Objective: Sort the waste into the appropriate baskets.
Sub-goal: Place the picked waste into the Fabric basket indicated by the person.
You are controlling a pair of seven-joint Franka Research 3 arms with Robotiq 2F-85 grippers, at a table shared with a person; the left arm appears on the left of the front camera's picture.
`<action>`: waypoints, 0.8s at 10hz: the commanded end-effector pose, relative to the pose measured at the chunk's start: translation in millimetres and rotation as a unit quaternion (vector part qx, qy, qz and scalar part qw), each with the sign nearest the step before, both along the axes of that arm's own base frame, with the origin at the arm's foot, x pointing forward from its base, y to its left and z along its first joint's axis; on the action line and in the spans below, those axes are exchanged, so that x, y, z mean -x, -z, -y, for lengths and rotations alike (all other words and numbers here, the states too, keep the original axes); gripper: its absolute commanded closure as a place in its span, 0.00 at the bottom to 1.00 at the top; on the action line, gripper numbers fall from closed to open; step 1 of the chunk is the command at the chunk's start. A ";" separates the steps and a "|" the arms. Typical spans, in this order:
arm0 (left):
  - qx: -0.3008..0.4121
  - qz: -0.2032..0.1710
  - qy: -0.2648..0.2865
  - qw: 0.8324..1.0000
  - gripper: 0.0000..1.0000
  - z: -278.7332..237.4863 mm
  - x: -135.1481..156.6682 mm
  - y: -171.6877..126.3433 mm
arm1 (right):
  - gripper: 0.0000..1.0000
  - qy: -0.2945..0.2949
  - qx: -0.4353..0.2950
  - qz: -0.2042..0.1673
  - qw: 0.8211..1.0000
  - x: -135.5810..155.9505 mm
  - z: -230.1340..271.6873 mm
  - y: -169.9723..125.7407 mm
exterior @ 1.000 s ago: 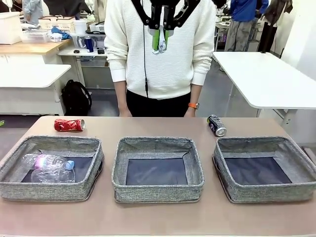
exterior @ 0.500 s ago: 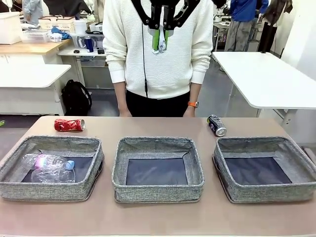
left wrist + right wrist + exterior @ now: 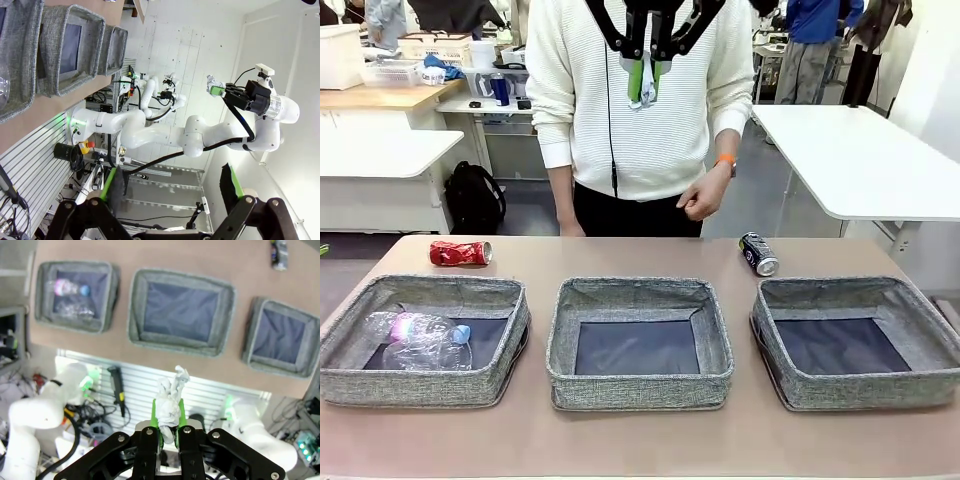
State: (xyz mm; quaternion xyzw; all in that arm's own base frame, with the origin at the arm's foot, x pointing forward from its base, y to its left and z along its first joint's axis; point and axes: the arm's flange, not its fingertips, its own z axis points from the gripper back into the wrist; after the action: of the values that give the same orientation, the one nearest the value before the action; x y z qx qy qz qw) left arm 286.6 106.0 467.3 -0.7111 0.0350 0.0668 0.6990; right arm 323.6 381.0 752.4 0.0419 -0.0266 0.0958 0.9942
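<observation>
Wad (image 3: 642, 95) is hanging high over the table (image 3: 640, 440), pinched between the right gripper's (image 3: 642, 82) closed fingers; the left gripper (image 3: 170, 172) is gaping wide, holding nothing. The person's hand (image 3: 700, 203) is now lifting to waist height from behind the far edge. Red can (image 3: 460, 253) and black can (image 3: 759, 254) are staying near the far edge, bottles (image 3: 420, 340) in the left basket (image 3: 420, 388).

Bright, even light comes from above. The front view is sharp, with soft thin shadows under the baskets (image 3: 640, 378) on the table (image 3: 640, 440). In the right wrist view the near paper wad (image 3: 169, 400) looks clear, but far things are fuzzy. The left wrist view's white wall (image 3: 280, 45) glares.
</observation>
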 end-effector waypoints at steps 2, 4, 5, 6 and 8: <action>0.008 0.011 0.001 1.000 0.00 -0.7 1.2 -2.9 | 0.89 0.002 0.003 0.003 1.000 3.3 3.3 -0.4; 0.008 0.011 0.001 1.000 0.00 -0.7 1.2 -2.9 | 0.89 0.002 0.003 0.003 1.000 3.3 3.3 -0.4; 0.008 0.011 0.001 1.000 0.00 -0.7 1.2 -2.9 | 0.89 0.002 0.003 0.003 1.000 3.3 3.3 -0.4; 0.008 0.011 0.001 1.000 0.00 -0.7 1.2 -2.9 | 0.89 0.002 0.003 0.003 1.000 3.3 3.3 -0.4; 0.008 0.011 0.001 1.000 0.00 -0.7 1.2 -2.9 | 0.89 0.002 0.003 0.003 1.000 3.3 3.3 -0.4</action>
State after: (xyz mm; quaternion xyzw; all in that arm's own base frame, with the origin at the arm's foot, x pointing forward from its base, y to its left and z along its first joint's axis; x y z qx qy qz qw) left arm 286.6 106.0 467.3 -0.7111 0.0350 0.0668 0.6990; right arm 323.6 381.0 752.4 0.0419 -0.0266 0.0958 0.9942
